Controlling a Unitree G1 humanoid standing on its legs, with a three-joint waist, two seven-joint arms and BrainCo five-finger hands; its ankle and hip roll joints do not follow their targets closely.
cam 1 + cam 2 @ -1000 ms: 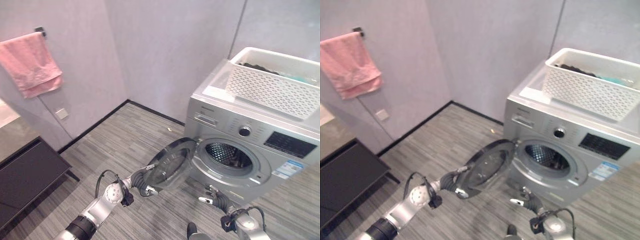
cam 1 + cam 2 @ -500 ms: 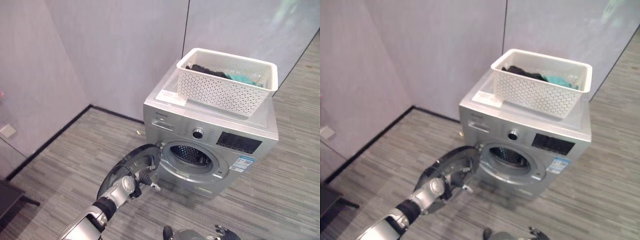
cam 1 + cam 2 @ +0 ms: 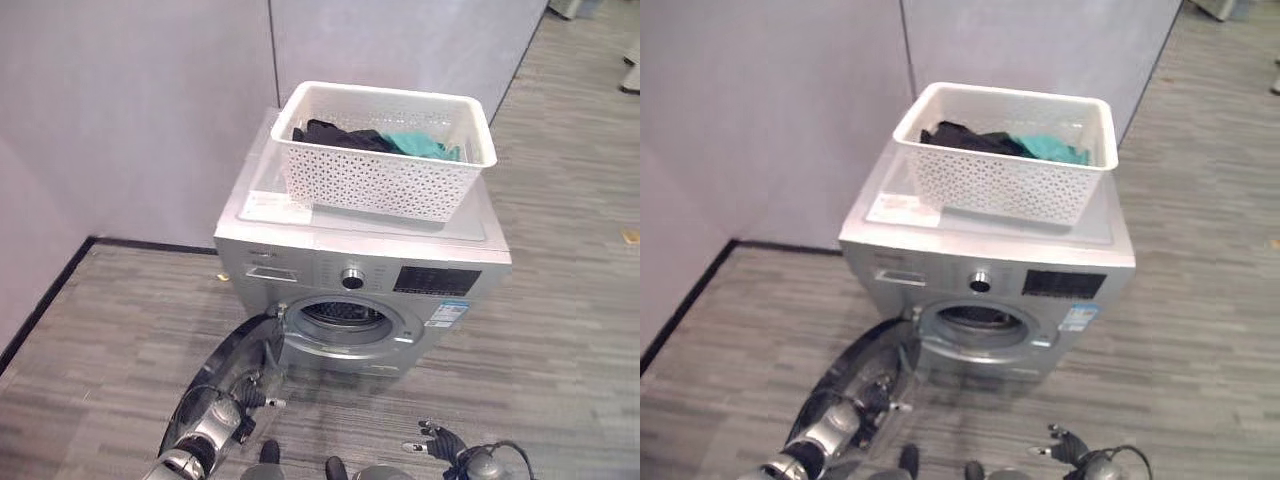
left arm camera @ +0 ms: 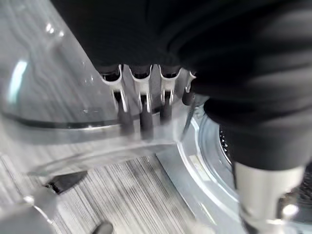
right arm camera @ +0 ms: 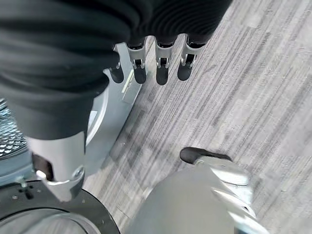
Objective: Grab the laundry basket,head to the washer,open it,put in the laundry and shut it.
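The silver washer (image 3: 430, 285) stands against the wall with its round door (image 3: 225, 360) swung out to the left and the drum opening (image 3: 340, 315) showing. On its top sits the white perforated laundry basket (image 3: 380, 180) with dark clothes (image 3: 335, 133) and a teal piece (image 3: 420, 146) inside. My left hand (image 3: 232, 405) is at the door's outer edge, and its straight fingers (image 4: 141, 114) lie against the door's glass (image 4: 58, 87). My right hand (image 3: 437, 440) hangs low in front of the washer, fingers (image 5: 163, 70) relaxed over the floor, holding nothing.
Grey walls (image 3: 130, 110) run behind and to the left of the washer, with a black skirting (image 3: 40, 300) along the left wall. Grey striped floor (image 3: 570, 300) spreads to the right of the washer. A small scrap (image 3: 630, 235) lies at the far right.
The camera has swung right, bringing the washer and basket from the right side to the middle. My left hand has stayed at the door, which now stands wider open.
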